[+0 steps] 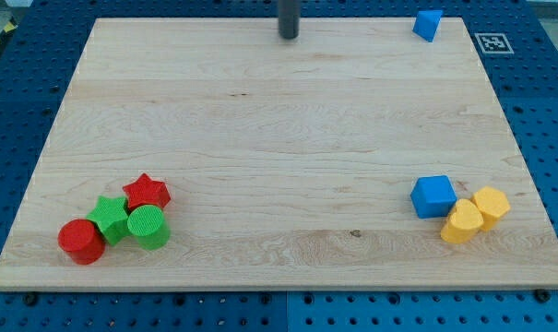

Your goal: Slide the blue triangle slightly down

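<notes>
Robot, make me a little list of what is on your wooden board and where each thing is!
my tip: top middle of the board, touching no block
blue triangle: top right corner, well to the view's right of my tip
blue cube: lower right, beside two yellow blocks
red star: lower left cluster
green star: between the red star and red cylinder
green cylinder: right end of that cluster
board: light wood

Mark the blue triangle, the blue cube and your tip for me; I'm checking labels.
blue triangle (428, 25), camera view, middle of its front face.
blue cube (433, 195), camera view, centre of its top face.
my tip (289, 35), camera view, rod's very end.
</notes>
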`<state>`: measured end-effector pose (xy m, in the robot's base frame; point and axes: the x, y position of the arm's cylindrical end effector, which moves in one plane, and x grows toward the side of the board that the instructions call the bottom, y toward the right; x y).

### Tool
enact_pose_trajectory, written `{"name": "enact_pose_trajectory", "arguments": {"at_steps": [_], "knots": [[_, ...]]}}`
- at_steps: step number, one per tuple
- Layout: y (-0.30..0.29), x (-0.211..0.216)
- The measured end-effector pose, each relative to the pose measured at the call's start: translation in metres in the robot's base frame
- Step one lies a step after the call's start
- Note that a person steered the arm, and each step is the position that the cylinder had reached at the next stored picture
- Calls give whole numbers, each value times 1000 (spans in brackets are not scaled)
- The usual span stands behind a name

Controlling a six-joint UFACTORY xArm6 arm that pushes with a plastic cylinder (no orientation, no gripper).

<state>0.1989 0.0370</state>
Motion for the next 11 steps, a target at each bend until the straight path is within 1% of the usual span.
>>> {"name": "enact_pose_trajectory", "arguments": {"at_steps": [1,2,3,4,5,6,7,8,9,10,11], "knots": [[25,-7],[30,-5],[30,8],[57,78],[120,144],[212,169],[302,169],[308,157],[308,88],[304,32],[304,30]]}}
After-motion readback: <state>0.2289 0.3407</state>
